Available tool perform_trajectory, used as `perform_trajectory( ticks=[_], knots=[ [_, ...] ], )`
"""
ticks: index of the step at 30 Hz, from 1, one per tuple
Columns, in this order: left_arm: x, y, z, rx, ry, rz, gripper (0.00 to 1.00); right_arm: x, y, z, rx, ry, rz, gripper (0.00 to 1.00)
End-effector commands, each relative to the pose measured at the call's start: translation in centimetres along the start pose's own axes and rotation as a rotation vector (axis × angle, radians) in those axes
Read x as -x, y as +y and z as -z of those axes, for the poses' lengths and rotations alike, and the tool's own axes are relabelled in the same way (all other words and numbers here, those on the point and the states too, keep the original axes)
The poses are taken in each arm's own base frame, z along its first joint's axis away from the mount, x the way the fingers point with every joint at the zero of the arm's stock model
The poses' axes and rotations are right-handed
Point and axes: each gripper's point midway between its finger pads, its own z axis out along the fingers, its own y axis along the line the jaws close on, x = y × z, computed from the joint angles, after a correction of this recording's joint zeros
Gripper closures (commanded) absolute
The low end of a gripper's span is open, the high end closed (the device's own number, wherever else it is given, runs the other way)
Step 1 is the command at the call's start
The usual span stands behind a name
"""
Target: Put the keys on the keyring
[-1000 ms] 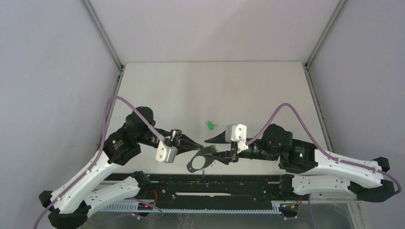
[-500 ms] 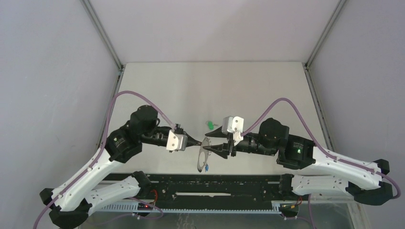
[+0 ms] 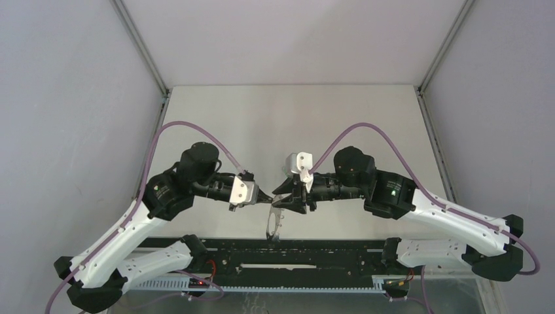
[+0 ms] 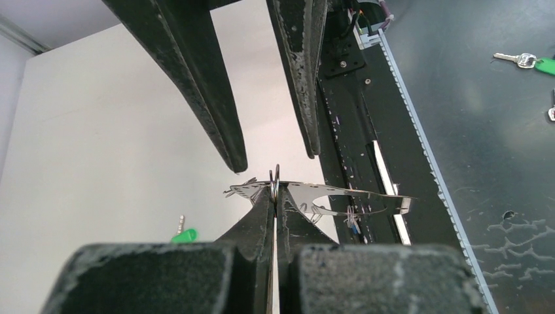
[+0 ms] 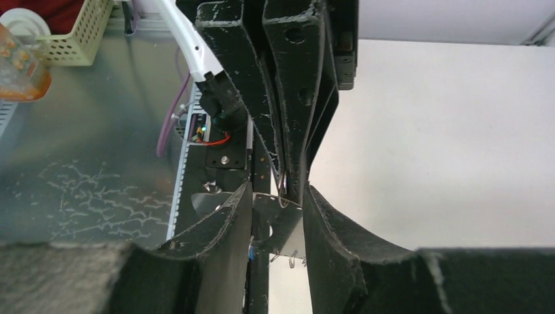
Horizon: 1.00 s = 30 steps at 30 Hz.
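The keyring (image 3: 273,224), a grey metal band with wire loops, hangs edge-on between the arms. My left gripper (image 3: 264,197) is shut on one small wire loop (image 4: 275,182) at the band's top edge (image 4: 327,191). My right gripper (image 3: 286,201) is open, and its fingers (image 5: 226,219) straddle the band (image 5: 278,219) without clearly touching it. The blue-headed key (image 4: 354,226) dangles from a loop on the band's lower part and shows as a blue speck in the right wrist view (image 5: 250,252). The green-headed key (image 4: 186,233) lies on the table, hidden under the right wrist in the top view.
The black rail (image 3: 294,252) carrying the arm bases runs along the near table edge just below the hanging ring. Another green-headed key (image 4: 533,63) lies on the dark surface off the table. A yellow basket (image 5: 72,33) stands beyond the rail.
The ring turned from lying flat in the left gripper to hanging edge-on. Both grippers closed in on each other; the left still pinches a loop and the right's jaws stand open.
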Motion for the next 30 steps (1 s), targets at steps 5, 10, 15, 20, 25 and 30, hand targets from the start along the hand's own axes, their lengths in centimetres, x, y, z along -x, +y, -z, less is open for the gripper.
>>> perform_trajectory(
  ticks=[5,10,15,20,25,30],
  knots=[
    [2.6,0.4,0.9,0.014,-0.047,-0.043,1.0,1.1,0.3,-0.3,0.041,0.005,-0.016,0.61],
    [2.8,0.2,0.8,0.002,-0.055,-0.044,1.0,0.6,-0.5,-0.8,0.008,0.036,-0.031,0.67],
    [3.0,0.1,1.0,0.001,-0.063,-0.047,1.0,0.0,-1.2,-1.1,-0.026,0.063,-0.036,0.87],
    [3.4,0.0,1.0,-0.003,-0.072,-0.05,1.0,-0.3,-2.0,-1.0,-0.074,0.076,-0.04,1.0],
    [3.5,0.1,1.3,0.023,-0.075,-0.027,0.67,1.2,-2.0,-0.4,-0.075,-0.023,-0.073,1.0],
    [4.3,0.1,1.8,0.09,-0.146,0.118,0.58,2.6,-1.3,0.7,-0.018,-0.194,-0.142,1.0]
  ],
)
